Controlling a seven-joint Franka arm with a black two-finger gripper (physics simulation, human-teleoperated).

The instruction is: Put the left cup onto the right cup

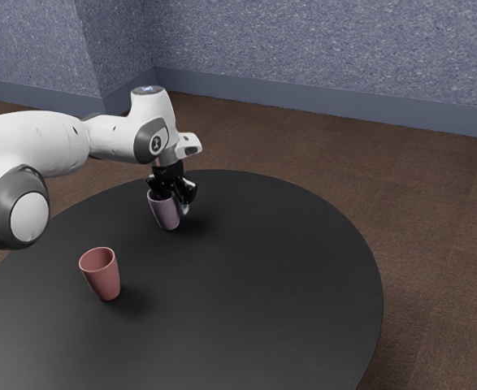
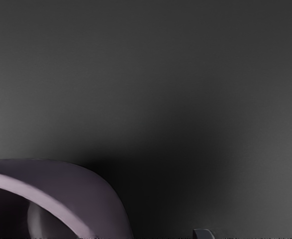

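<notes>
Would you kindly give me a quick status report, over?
Gripper at rim of purple cup, cup upright. Pink cup upright, apart. Nothing between them.

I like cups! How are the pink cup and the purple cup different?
The pink cup stands upright alone on the table; the purple cup stands upright too, its rim in the gripper. The pink cup is nearer the exterior camera, the purple cup farther back. Both are handleless tapered cups.
</notes>
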